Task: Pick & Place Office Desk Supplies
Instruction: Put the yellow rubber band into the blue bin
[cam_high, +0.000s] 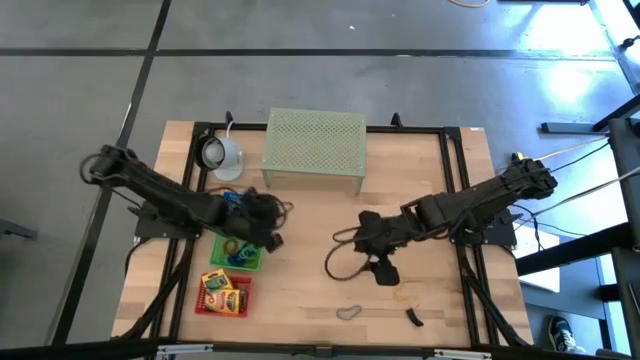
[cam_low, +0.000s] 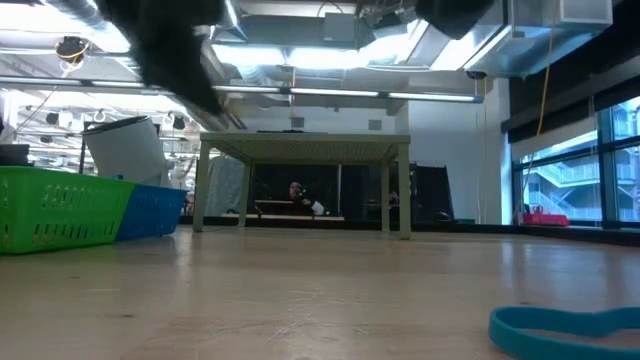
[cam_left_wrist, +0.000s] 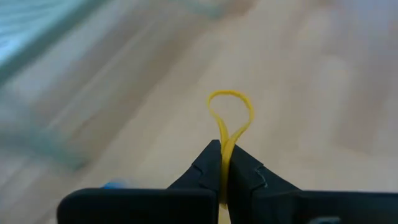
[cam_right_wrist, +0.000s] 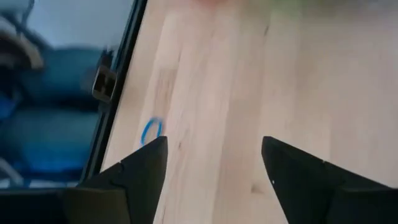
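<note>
Yellow loop (cam_left_wrist: 229, 115) between left pincer (cam_left_wrist: 225, 163) tips

Left gripper (cam_high: 268, 232) hovers over green tray (cam_high: 240, 252) w/ loops; red tray (cam_high: 224, 294) just below. Right gripper (cam_high: 383, 268) mid-table, grey loop (cam_high: 348, 313) & black clip (cam_high: 414, 318) nearby.

Two tools (cam_high: 268, 238) (cam_high: 384, 270), three baskets (cam_high: 236, 253), one mesh stand (cam_high: 313, 148)

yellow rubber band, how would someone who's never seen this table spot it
Start at the pale green mesh stand, then go to the left gripper just right of the green tray. The yellow rubber band is pinched there, the only band off the table.
</note>
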